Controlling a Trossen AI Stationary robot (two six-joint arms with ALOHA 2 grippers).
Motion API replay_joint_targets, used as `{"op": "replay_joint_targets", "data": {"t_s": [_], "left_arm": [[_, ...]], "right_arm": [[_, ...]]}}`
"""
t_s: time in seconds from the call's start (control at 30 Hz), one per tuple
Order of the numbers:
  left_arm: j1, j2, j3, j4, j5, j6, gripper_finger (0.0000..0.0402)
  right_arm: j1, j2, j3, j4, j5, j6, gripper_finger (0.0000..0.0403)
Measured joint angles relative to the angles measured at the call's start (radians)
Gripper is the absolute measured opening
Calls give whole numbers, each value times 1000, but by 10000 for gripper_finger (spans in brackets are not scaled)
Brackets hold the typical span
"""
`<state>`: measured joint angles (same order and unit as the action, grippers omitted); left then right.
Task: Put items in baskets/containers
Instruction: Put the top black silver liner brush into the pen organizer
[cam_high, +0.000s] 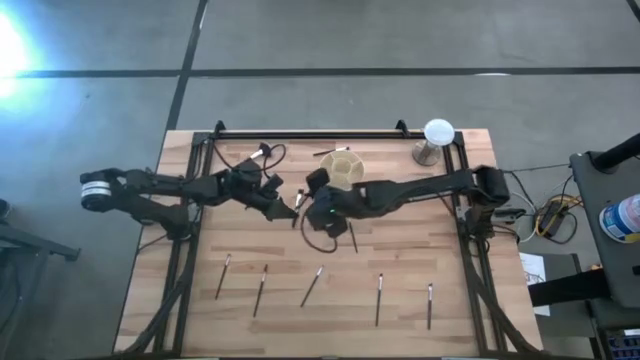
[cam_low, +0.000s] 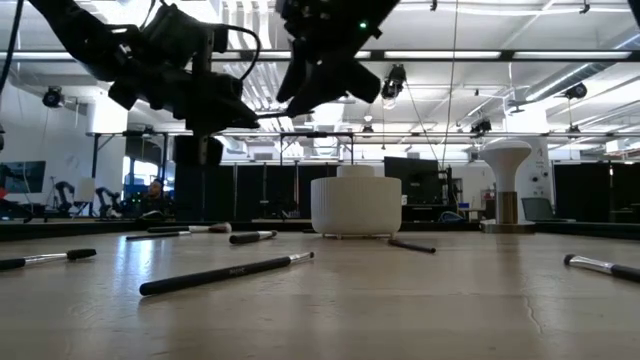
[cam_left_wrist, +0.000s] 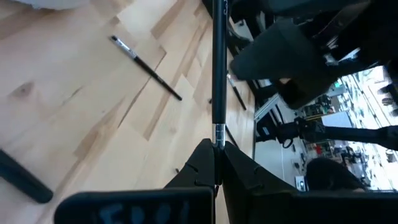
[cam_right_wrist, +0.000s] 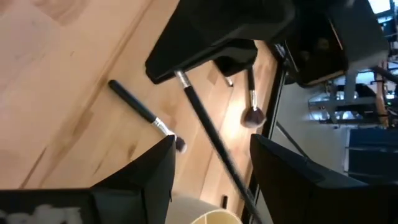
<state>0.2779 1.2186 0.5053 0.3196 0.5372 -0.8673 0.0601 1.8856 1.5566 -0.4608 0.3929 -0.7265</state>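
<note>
Brush (cam_left_wrist: 217, 68) in left claw (cam_left_wrist: 217, 152) points lengthwise toward right claw (cam_right_wrist: 211, 162).

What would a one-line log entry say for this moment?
left gripper: shut on brush, raised | right gripper: open beside it | holder: behind | five brushes: front row

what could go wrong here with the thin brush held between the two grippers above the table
The left gripper is shut on a thin dark-handled makeup brush, while the right gripper stands open around its far end. If the left lets go now, the brush may fall to the wooden table. The round cream ribbed holder sits close by, so a swinging arm could knock it.
</note>
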Motion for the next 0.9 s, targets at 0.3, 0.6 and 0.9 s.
{"op": "replay_joint_targets", "data": {"t_s": [0.3, 0.6, 0.9], "left_arm": [[2, -6, 0, 0, 16, 6, 6], [2, -6, -1, 1, 26, 26, 16], [21, -36, -1, -8, 24, 86, 70]], "right_arm": [[-1, 135, 149, -121, 55, -53, 158], [-1, 152, 177, -124, 54, -56, 50], [-6, 105, 167, -149, 53, 43, 15]]}}
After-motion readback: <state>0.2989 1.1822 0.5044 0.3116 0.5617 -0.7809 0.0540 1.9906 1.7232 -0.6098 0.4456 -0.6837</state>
